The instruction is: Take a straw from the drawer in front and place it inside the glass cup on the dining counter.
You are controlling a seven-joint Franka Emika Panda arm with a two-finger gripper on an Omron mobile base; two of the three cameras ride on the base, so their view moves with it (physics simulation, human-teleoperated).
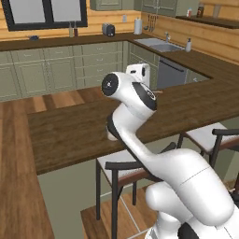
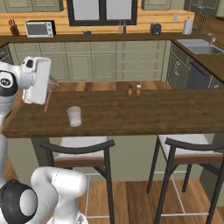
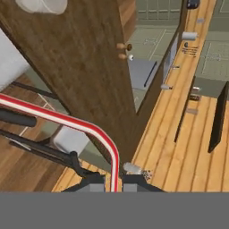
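Gripping the thin pink-red straw (image 3: pixel 67 120) in closed fingers (image 3: pixel 103 184) left of the translucent whitish glass cup (image 2: pixel 74 116), a tilted descent could miss its mouth.

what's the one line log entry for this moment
phase: carry | gripper: shut on straw | cup: upright on counter, no straw in it yet

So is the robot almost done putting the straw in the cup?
Partly. The straw is already out of the drawer and pinched in the shut gripper, which is held up near the end of the dining counter. The glass cup stands on that counter with no straw in it, a little way from the hand. What is left: carry the straw over the cup, lower it in and let go.
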